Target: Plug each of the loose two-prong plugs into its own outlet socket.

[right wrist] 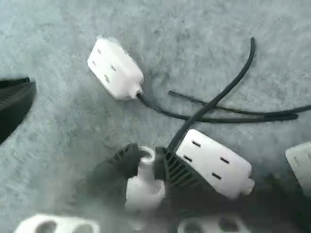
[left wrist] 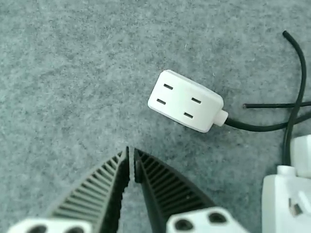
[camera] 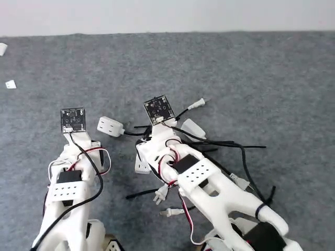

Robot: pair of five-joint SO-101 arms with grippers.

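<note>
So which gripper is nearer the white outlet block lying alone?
Left. The left gripper sits shut just short of the outlet block; the right gripper is farther off, holding a plug beside a second outlet block.

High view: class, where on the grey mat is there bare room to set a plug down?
Bare mat runs along the far side, between wall and sockets, and beyond the black cords outside the right arm. Crowded: around the right gripper, where sockets, cords and loose plugs tangle.

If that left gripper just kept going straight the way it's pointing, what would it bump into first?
Most likely just the grey carpet. The left gripper aims past the white outlet socket, which lies slightly to one side; depth is hard to judge.
</note>
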